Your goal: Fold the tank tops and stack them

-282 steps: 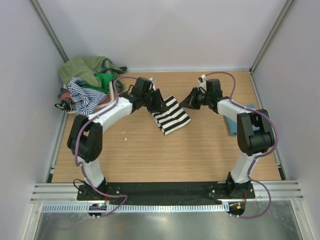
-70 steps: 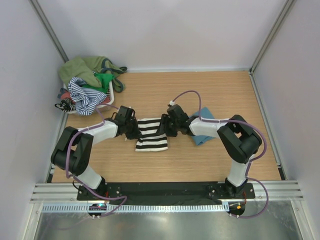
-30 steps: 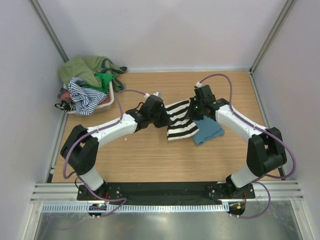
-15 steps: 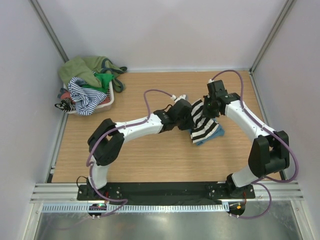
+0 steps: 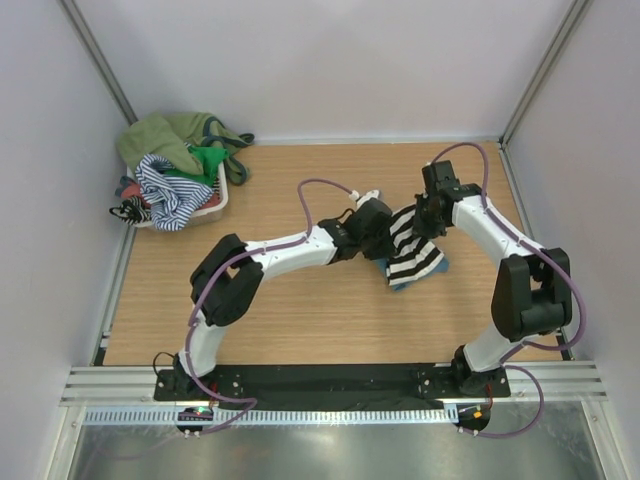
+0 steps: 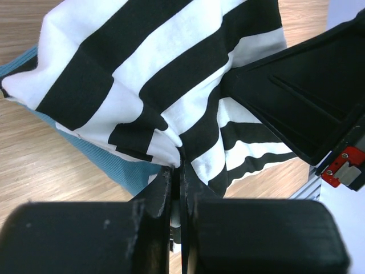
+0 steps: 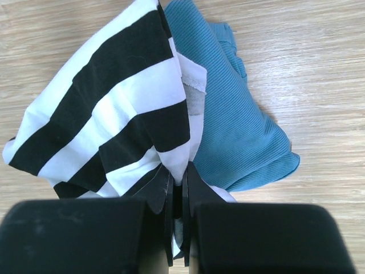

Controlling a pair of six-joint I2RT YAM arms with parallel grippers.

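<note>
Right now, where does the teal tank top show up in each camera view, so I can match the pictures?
Top external: the teal tank top is right of centre, only slivers peeking out from under the striped tank top.
Left wrist: lower left, beneath the stripes.
Right wrist: right of centre, largely uncovered.
Shared landmark: the striped tank top, overlapping the teal one in all three views.

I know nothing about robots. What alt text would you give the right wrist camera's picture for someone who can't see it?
The right gripper, shut, pinches a fold of the black-and-white striped tank top, which hangs partly over the teal-blue tank top lying on the wooden table.
</note>
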